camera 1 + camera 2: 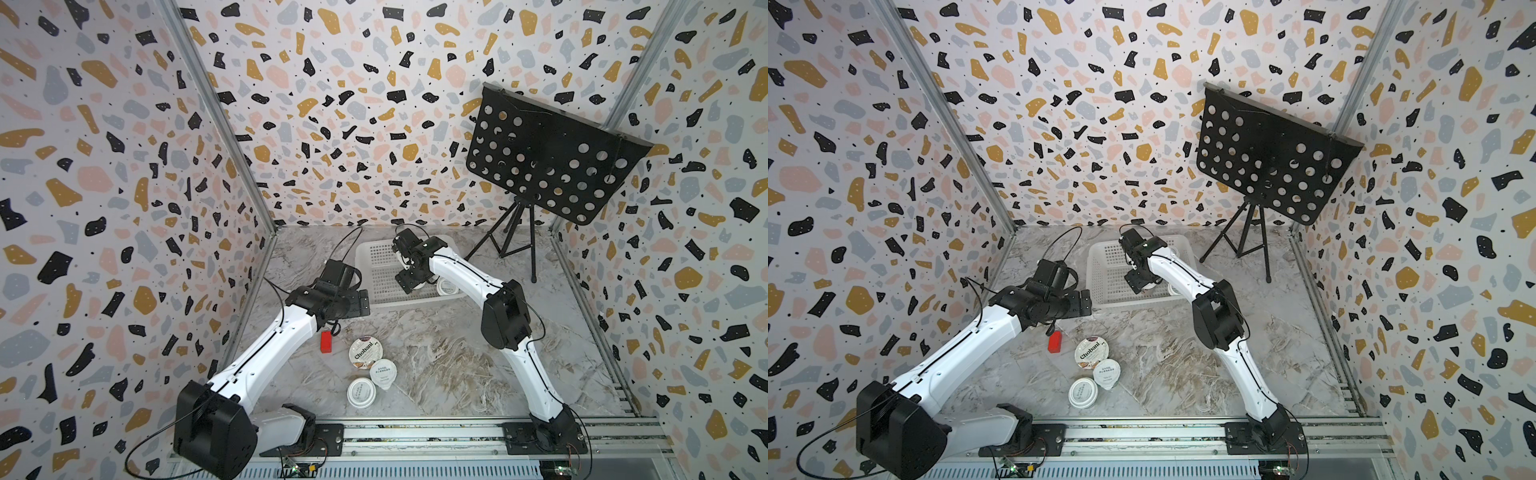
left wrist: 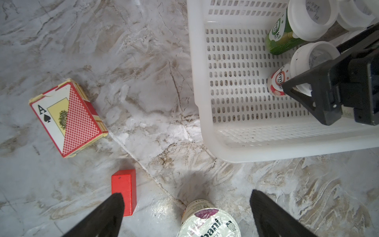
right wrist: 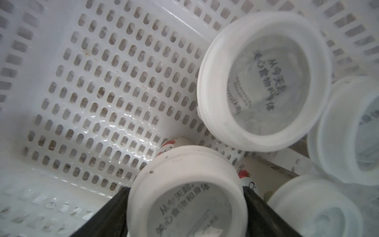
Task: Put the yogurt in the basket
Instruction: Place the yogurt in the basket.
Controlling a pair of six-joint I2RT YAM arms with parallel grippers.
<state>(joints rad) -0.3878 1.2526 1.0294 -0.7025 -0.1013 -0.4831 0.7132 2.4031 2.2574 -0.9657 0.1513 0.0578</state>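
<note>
Marble tabletop [image 1: 436,353]: basket [image 1: 365,253], three yogurt cups [image 1: 382,372], red block [image 1: 326,341], card deck [image 2: 67,118], stand [image 1: 517,232].
</note>
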